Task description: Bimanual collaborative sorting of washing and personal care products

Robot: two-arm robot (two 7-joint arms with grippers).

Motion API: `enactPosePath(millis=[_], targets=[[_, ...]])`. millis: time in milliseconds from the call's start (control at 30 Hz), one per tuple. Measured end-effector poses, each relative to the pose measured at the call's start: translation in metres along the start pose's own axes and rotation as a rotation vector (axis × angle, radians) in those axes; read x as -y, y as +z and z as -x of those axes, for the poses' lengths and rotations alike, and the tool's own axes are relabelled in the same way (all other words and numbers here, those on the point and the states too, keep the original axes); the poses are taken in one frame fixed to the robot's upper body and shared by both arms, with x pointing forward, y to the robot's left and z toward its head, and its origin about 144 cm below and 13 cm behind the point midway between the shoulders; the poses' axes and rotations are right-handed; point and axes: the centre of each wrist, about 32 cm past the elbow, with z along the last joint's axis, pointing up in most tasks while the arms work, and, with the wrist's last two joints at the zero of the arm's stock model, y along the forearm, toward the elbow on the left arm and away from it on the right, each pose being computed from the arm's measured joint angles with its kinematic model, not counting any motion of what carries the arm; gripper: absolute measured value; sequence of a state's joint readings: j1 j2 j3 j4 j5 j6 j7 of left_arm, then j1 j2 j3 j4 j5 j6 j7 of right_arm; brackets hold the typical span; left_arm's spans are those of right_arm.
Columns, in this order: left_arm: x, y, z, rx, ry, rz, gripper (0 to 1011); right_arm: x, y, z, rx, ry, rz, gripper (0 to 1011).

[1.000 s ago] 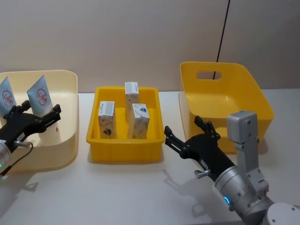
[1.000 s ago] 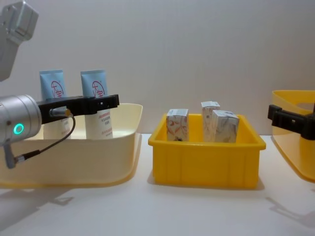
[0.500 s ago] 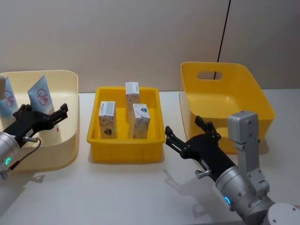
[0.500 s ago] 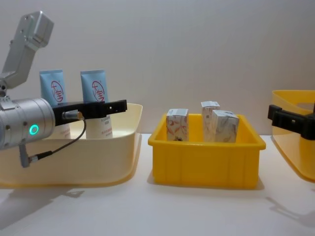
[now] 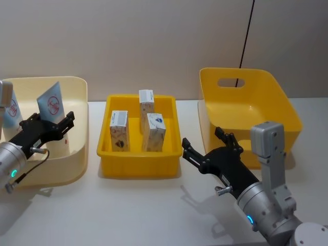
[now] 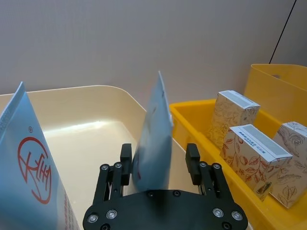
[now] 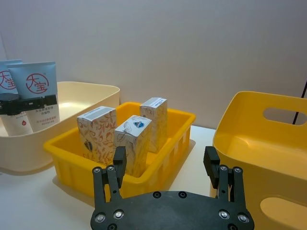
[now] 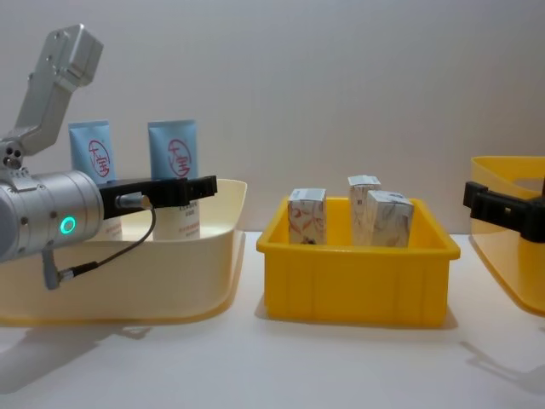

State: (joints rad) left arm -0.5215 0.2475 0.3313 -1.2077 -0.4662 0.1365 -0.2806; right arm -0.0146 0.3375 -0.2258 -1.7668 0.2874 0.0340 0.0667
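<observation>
Left gripper (image 5: 53, 119) is inside the cream bin (image 5: 77, 84), on the left. Its fingers are spread either side of the right-hand blue tube (image 5: 51, 100) with a sliver of gap each side, so it's not squeezing it. Since a second ago that tube has twisted and slid a bit right. Second tube (image 5: 13, 110) stands just left of it. Right gripper (image 5: 201, 137) hasn't budged, wide open by the carton tray (image 5: 138, 166).

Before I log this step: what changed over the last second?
The left claw swung toward the robot's right over the cream bin, and the tube it straddles shifted the same way with it, not lifted. The right claw, the other tube and the cartons stayed put.
</observation>
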Motion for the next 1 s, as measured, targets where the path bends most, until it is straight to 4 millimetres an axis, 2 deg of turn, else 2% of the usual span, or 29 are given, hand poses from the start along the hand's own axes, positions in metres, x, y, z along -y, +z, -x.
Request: enactPosePath(millis=[367, 700, 1000], targets=[[0.002, 0.000, 0.000, 0.001, -0.001, -0.002, 375, 0.000, 0.000, 0.000, 0.000, 0.000, 0.000, 1001], [0.002, 0.000, -0.001, 0.005, -0.012, 0.007, 291, 0.000, 0.000, 0.000, 0.000, 0.000, 0.000, 1001], [-0.001, 0.010, -0.007, 0.029, -0.063, 0.070, 271, 0.000, 0.000, 0.000, 0.000, 0.000, 0.000, 1001]])
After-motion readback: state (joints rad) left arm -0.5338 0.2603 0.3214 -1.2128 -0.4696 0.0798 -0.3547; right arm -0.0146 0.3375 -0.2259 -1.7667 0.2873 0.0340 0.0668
